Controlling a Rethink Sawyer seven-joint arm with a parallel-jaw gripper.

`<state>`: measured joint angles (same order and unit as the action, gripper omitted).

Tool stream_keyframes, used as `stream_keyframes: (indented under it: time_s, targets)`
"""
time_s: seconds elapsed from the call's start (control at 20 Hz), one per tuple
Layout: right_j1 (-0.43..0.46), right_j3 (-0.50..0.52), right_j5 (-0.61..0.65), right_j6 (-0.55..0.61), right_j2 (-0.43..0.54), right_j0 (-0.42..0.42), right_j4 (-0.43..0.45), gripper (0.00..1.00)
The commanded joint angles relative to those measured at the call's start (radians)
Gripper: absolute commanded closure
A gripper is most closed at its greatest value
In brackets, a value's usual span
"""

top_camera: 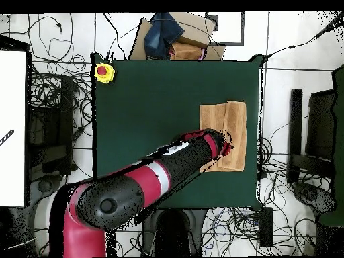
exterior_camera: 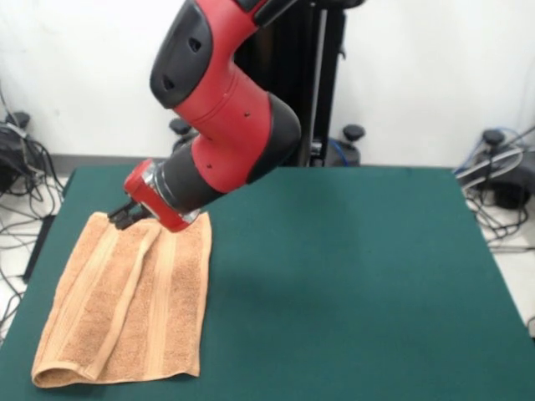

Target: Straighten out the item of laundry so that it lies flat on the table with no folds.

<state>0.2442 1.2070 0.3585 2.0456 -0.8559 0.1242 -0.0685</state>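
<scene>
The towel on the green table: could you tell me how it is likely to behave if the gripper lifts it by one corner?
The towel already lies with a raised fold along it, so it looks floppy and would probably drape and hang. Its looped terry surface suggests it is unlikely to slip from the gripper. On the felt-like table it may drag and bunch rather than slide.

The front camera sits across the table [exterior_camera: 351, 276], facing the pedestal — fairly close. The overhead camera looks straight down from higher up — both share the green tabletop.
</scene>
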Motion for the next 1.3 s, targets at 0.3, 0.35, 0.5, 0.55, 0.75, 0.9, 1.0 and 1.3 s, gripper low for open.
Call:
stream_keyframes:
  time_s: [0.3, 0.35, 0.5, 0.55, 0.75, 0.9, 1.0, 1.3]
  targets:
    - [-0.080, -0.098, 0.157, -0.071, 0.265, -0.072, 0.037, 1.00]
    - [-0.087, -0.100, 0.158, -0.077, 0.300, -0.082, 0.034, 1.00]
    - [-0.122, -0.065, 0.140, -0.102, 0.395, -0.120, 0.042, 1.00]
    - [-0.129, -0.055, 0.136, -0.107, 0.420, -0.133, 0.046, 1.00]
    - [-0.147, -0.036, 0.110, -0.115, 0.491, -0.172, 0.071, 1.00]
    - [-0.155, -0.033, 0.096, -0.117, 0.526, -0.195, 0.098, 1.00]
    - [-0.020, -0.073, -0.015, -0.075, 0.536, -0.221, 0.123, 1.00]
    - [-0.011, -0.101, -0.021, -0.082, 0.569, -0.243, 0.187, 1.00]
